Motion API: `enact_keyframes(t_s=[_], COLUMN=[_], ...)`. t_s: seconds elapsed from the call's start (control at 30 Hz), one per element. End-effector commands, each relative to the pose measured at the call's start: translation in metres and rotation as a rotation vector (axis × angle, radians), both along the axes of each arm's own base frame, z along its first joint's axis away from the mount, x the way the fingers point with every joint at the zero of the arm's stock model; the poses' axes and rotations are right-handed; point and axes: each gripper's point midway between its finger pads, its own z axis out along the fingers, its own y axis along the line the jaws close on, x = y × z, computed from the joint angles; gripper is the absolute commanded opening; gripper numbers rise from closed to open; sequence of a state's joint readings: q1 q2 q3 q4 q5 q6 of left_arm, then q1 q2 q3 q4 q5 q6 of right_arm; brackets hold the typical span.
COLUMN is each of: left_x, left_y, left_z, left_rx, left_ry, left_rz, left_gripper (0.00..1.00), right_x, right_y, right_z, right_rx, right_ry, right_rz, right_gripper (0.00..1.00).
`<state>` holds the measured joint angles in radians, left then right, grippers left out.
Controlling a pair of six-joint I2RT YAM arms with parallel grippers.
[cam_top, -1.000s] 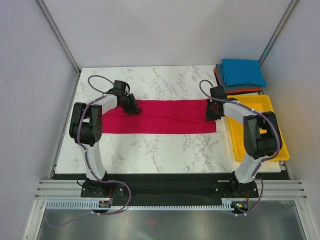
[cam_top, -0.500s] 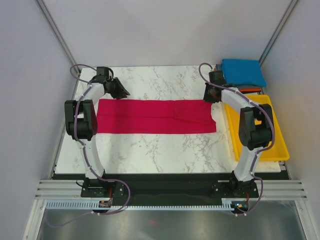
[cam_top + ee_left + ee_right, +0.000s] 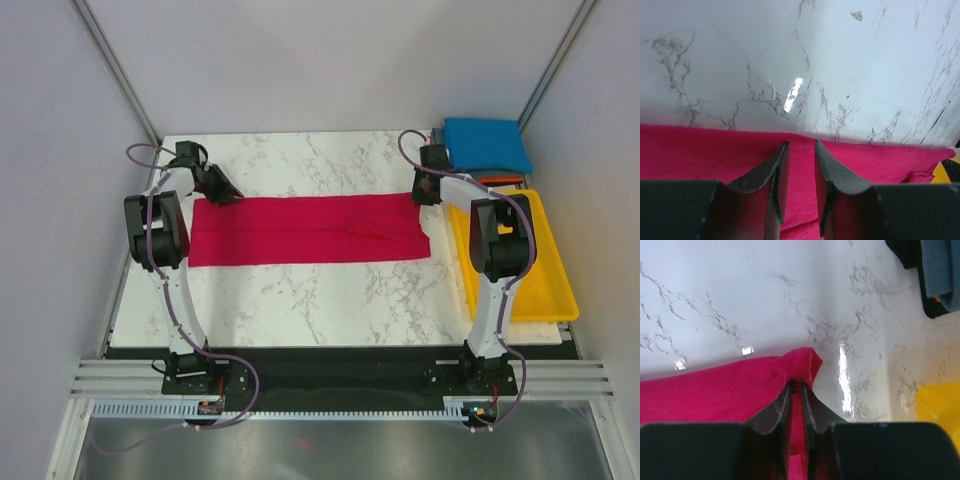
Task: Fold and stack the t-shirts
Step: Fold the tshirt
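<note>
Bright, even light falls from overhead. The top view is sharp, with only faint, short shadows beside the arms. In both wrist views the marble bench (image 3: 850, 65) shows white glare streaks, and its far part washes pale and hazy. The left fingers (image 3: 771, 176) and right fingers (image 3: 765, 417) are dark and soft, out of focus.

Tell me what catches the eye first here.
A crimson t-shirt lies stretched flat across the middle of the marble table. The right pincer pinches its far right corner, and the left pincer sits over its far left edge. A yellow tray lies at the table's right edge, with a blue folded shirt behind it.
</note>
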<state>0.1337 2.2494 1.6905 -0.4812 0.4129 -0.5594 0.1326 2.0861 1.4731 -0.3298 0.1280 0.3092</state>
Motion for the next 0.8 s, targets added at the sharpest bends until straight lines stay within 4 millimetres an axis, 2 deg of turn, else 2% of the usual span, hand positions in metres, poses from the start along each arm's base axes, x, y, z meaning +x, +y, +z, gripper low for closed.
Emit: enact_keyframes(t_s=[0.0,0.1,0.17,0.23,0.27,0.3,0.37,0.4,0.43,0.47,0.5,0.53,0.57,0.63,0.7,0.73,0.77], left_x=[0.008,0.011,0.007,0.003,0.001,0.001,-0.004,-0.006,-0.007,-0.014,-0.017,-0.024,-0.03,-0.046,-0.064,-0.077,-0.087], left_y=[0.01,0.016,0.021,0.032,0.051,0.054,0.059,0.059,0.054,0.047,0.035,0.024,0.003,-0.032,-0.059,-0.06,-0.068], left_z=[0.007,0.023,0.027,0.039,0.04,0.056,0.065,0.071,0.086,0.086,0.101,0.097,0.1,0.097,0.095,0.085,0.09], left_rx=[0.051,0.078,0.095,0.167,0.287,0.335,0.369,0.366,0.361,0.339,0.318,0.292,0.215,0.114,0.075,0.068,0.045], left_ry=[-0.025,-0.046,-0.036,-0.045,-0.04,-0.068,-0.082,-0.089,-0.118,-0.114,-0.147,-0.138,-0.149,-0.145,-0.148,-0.118,-0.122], left_rz=[-0.005,0.012,0.024,0.049,0.09,0.1,0.111,0.115,0.117,0.105,0.088,0.062,-0.001,-0.105,-0.216,-0.227,-0.249], left_gripper=[0.34,0.35,0.35,0.34,0.35,0.36,0.36,0.36,0.36,0.36,0.36,0.36,0.36,0.36,0.36,0.36,0.36], right_x=[0.028,0.045,0.051,0.061,0.064,0.074,0.087,0.101,0.108,0.124,0.129,0.136,0.149,0.16,0.167,0.167,0.165], right_y=[0.0,0.008,0.014,0.019,0.02,0.021,0.025,0.029,0.032,0.036,0.039,0.041,0.045,0.051,0.055,0.055,0.054], right_z=[-0.005,-0.009,-0.013,-0.018,-0.019,-0.022,-0.022,-0.019,-0.018,-0.001,-0.015,-0.014,-0.009,-0.004,0.013,0.021,0.041], right_rx=[0.005,0.038,0.07,0.086,0.091,0.102,0.115,0.121,0.143,0.16,0.167,0.177,0.194,0.213,0.226,0.226,0.225], right_ry=[-0.076,-0.077,-0.07,-0.072,-0.075,-0.078,-0.086,-0.113,-0.123,-0.171,-0.162,-0.173,-0.204,-0.231,-0.267,-0.279,-0.301], right_rz=[0.023,0.041,0.042,0.05,0.046,0.044,0.057,0.058,0.065,0.067,0.073,0.078,0.091,0.1,0.122,0.128,0.131], right_gripper=[0.19,0.19,0.19,0.19,0.19,0.19,0.19,0.19,0.2,0.2,0.2,0.2,0.2,0.2,0.21,0.21,0.22])
